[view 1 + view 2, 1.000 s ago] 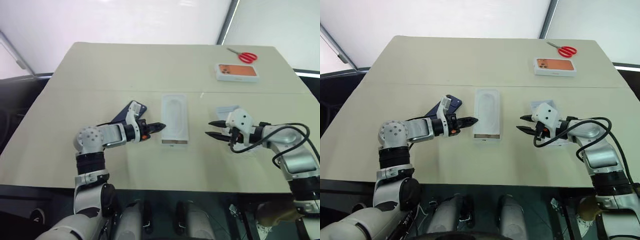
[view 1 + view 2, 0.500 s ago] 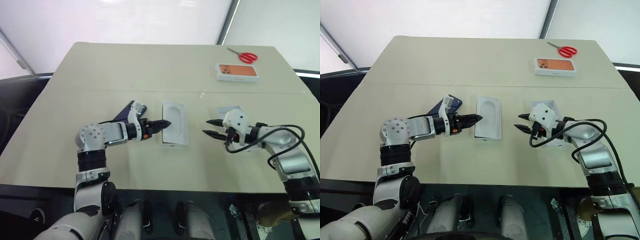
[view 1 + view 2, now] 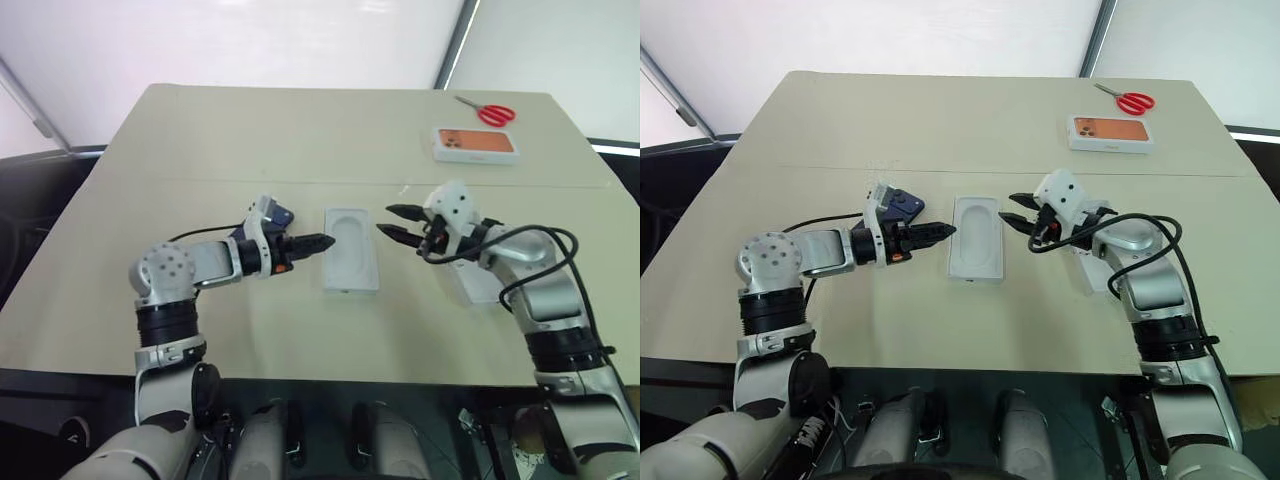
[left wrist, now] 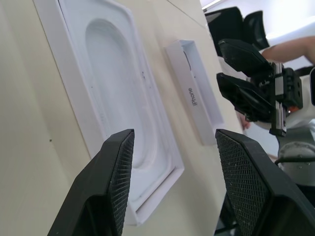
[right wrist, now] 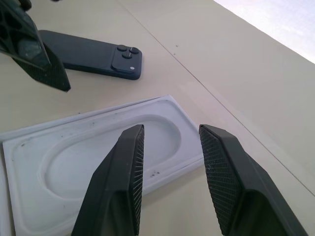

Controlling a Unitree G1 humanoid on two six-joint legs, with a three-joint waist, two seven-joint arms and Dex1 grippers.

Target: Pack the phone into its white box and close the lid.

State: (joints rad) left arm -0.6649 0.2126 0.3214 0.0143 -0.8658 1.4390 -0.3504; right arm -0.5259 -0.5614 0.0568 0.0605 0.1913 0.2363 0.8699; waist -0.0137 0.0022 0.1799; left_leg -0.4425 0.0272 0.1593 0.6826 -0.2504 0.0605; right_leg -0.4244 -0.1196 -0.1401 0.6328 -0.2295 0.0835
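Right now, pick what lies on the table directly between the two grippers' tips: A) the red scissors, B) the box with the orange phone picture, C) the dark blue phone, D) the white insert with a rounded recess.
D: the white insert lies flat between the left gripper and the right gripper, both open and empty; the phone lies behind the left gripper, off to its side.
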